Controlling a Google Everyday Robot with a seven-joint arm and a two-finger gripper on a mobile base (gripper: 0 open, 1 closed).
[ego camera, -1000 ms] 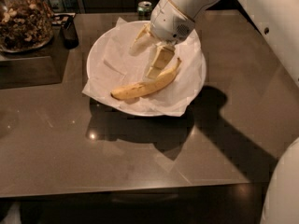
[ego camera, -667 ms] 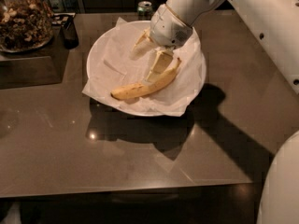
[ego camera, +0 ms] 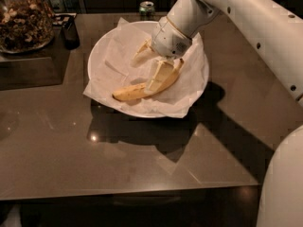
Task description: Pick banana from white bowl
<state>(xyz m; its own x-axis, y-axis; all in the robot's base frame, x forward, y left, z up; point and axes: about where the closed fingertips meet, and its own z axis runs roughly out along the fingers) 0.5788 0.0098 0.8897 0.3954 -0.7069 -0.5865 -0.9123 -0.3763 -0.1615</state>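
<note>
Yellow banana (ego camera: 137,91) lies flat on the crumpled paper lining (ego camera: 118,60) of the white bowl (ego camera: 94,74); not lifted. Gripper (ego camera: 147,70) is down inside the bowl, over the half of the banana nearer its wrist. The fingers are spread apart with nothing clamped.
- Near finger (ego camera: 157,75) overlaps the banana's upper edge. I cannot tell whether it touches the fruit or hangs just above it.
- Far finger (ego camera: 141,52) sits over the paper beyond the banana.
- The banana's free end sticks out ahead of the near finger, away from the wrist.

Status, by judgement: approach done, grasp not yet made, lift not started. Left to do: get the banana between the fingers, close on it, raise it clear of the rim.

Glass jar of nuts (ego camera: 23,18) and can (ego camera: 147,7) stand outside the bowl, the can behind the gripper, the jar well apart from it.
</note>
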